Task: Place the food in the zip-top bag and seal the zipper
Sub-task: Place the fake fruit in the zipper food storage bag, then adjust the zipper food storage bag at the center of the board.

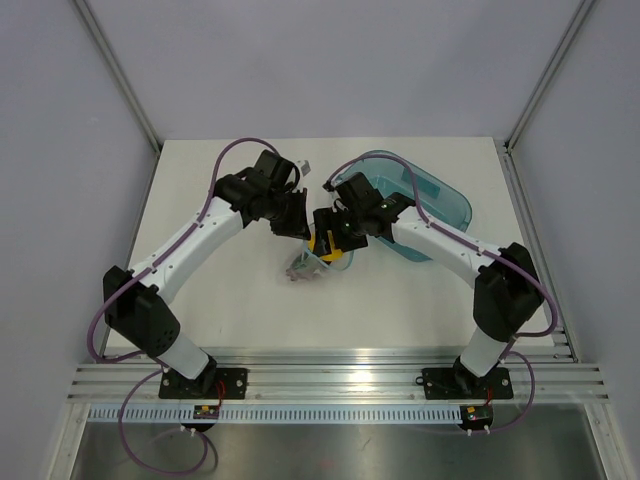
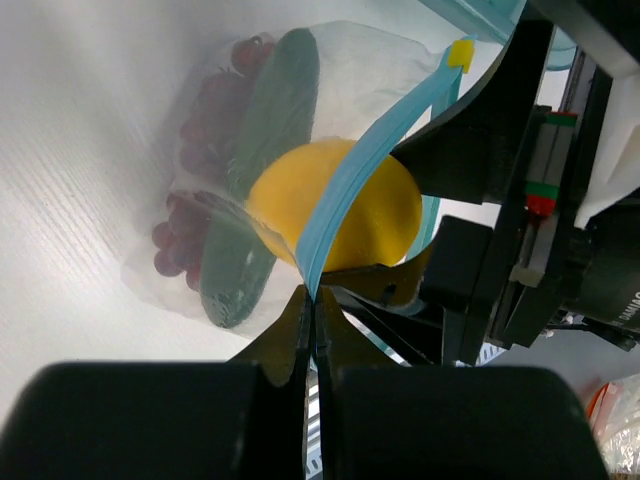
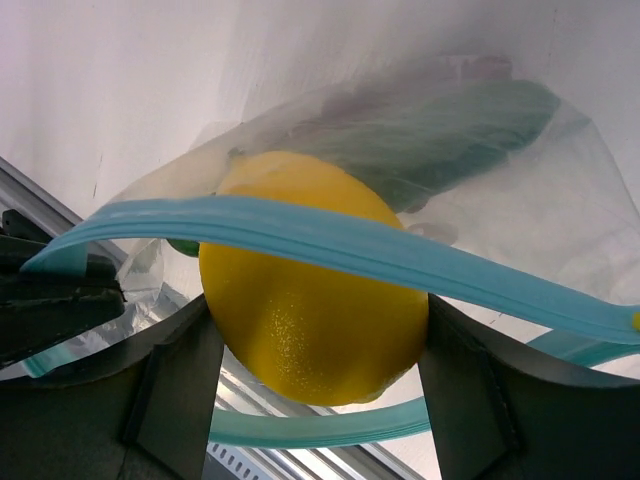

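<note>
The clear zip-top bag (image 1: 303,266) lies on the table between my grippers, with its mouth open. Inside it are the dark red grapes (image 2: 195,125) and the dark green cucumber (image 2: 270,120). My left gripper (image 2: 312,300) is shut on the light blue zipper strip (image 2: 370,160) and holds one lip of the mouth up. My right gripper (image 3: 315,320) is shut on the yellow lemon (image 3: 300,330), one finger on each side. It holds the lemon in the bag's mouth, between the two zipper strips (image 3: 400,255). The cucumber (image 3: 450,135) shows behind the lemon. In the top view both grippers (image 1: 297,226) (image 1: 333,243) meet over the bag.
A teal translucent tray (image 1: 445,200) stands at the back right, just behind my right arm. The aluminium rail (image 1: 330,380) runs along the table's near edge. Grey walls close in the back and sides.
</note>
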